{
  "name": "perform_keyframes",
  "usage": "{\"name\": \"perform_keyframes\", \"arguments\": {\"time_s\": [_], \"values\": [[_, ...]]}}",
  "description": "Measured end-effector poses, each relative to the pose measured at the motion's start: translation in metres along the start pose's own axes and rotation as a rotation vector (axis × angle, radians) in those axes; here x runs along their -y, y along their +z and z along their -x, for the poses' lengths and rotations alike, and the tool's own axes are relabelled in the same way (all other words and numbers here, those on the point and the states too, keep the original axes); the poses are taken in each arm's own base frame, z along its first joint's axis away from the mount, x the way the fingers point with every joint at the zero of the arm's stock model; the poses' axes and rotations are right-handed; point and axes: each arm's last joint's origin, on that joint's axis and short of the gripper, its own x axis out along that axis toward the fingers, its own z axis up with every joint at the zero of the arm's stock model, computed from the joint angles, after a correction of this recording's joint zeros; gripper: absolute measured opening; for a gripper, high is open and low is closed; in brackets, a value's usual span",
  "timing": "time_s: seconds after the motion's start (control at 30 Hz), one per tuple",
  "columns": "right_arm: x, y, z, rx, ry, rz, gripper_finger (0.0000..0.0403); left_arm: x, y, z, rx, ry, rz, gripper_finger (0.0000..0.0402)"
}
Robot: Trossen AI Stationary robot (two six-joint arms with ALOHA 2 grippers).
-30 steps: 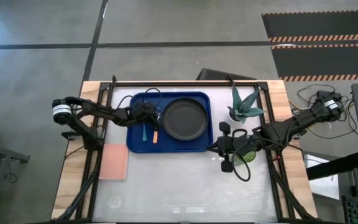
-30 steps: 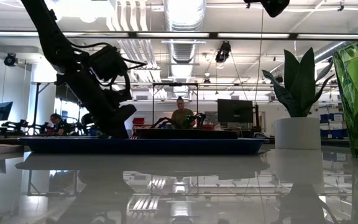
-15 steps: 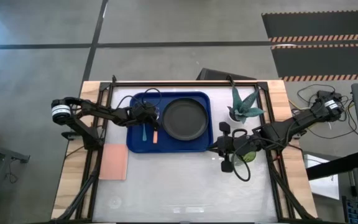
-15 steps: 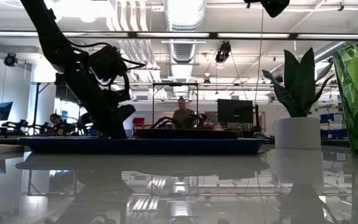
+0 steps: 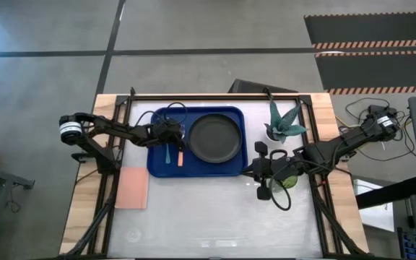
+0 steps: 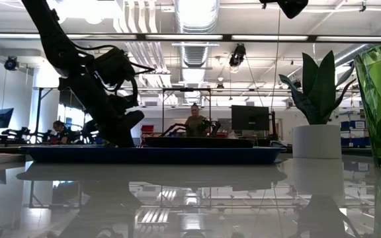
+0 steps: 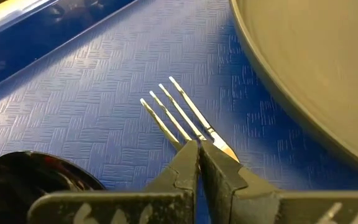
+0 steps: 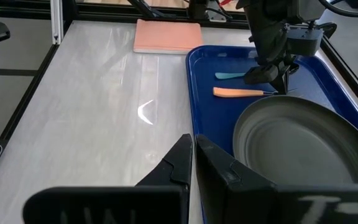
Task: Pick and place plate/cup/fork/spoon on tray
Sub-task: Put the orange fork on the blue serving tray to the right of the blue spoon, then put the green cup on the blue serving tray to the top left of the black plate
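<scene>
The blue tray (image 5: pixel 157 167) lies on the table and holds the black plate (image 5: pixel 214 139) on its right half. The orange-handled fork (image 8: pixel 241 92) and the blue-handled spoon (image 8: pixel 232 76) lie flat on its left half. My left gripper (image 7: pixel 199 148) is shut, slanting down, with its tips at the fork's neck just behind the tines (image 7: pixel 173 107). The spoon's dark bowl (image 7: pixel 30 183) lies beside it. My right gripper (image 8: pixel 193 146) is shut on nothing and hangs above the table off the tray's right edge. The green cup (image 5: pixel 289 180) stands on the table under the right arm. My left gripper's shut fingertips (image 7: pixel 188 155) stand on or just over the fork's neck (image 7: pixel 219 146), coming slantwise from above and the table's left. I cannot tell whether they touch it. The fork lies flat on the tray floor, tines pointing past the fingertips.
A teal-leaved plant in a white pot (image 5: pixel 283 124) stands right of the tray toward the far edge. A pink flat rectangle (image 5: pixel 132 188) lies at the near left. Bare white tabletop (image 5: pixel 208 217) stretches in front of the tray. People sit in the room beyond (image 6: pixel 194 122).
</scene>
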Motion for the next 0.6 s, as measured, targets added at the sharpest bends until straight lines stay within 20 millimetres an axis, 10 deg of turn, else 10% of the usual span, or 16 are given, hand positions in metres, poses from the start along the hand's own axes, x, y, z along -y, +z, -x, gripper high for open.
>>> {"name": "perform_keyframes", "arguments": {"time_s": [0.6], "values": [[0.000, 0.000, 0.000, 0.000, 0.000, -0.001, 0.0009, 0.002, 0.011, 0.024, 0.063, -0.041, 0.033, 0.0000]]}}
